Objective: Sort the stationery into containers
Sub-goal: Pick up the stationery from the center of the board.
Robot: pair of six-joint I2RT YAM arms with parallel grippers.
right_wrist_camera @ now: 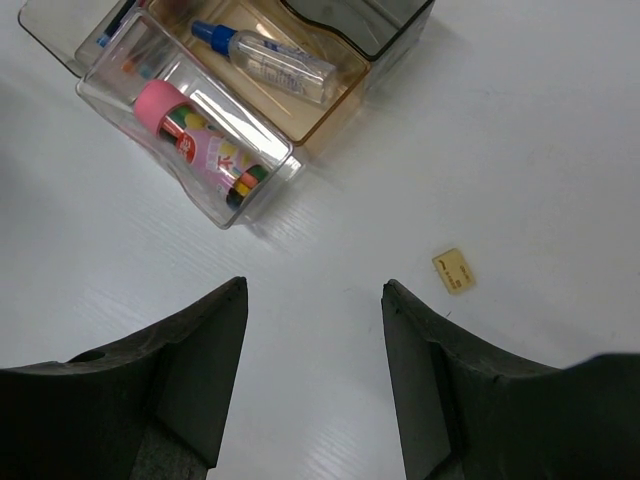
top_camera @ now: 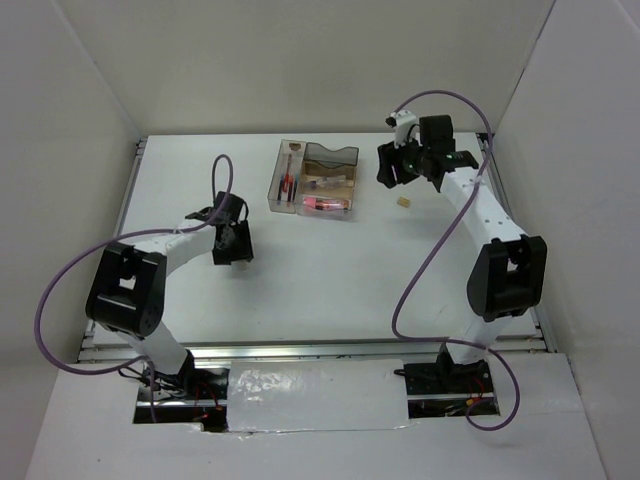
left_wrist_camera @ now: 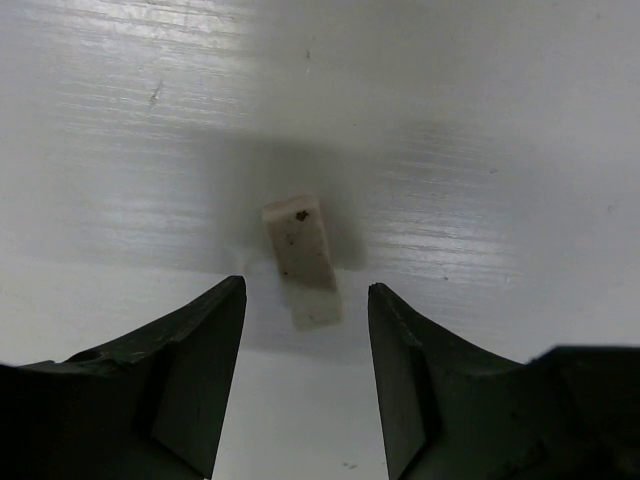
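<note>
Beige block (left_wrist_camera: pixel 300 250) on table (left_wrist_camera: pixel 500 100) btwn open left gripper (left_wrist_camera: pixel 305 285) tips; right gripper (right_wrist_camera: pixel 314 283) also open.

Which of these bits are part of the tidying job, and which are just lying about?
Part of the job: tray, pens, pink tube, small bottle, left block, right block.
Just there: purple cables, table.

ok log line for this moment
left gripper open over beige block | right gripper open, empty | second beige block on table | pink tube, bottle in tray
</note>
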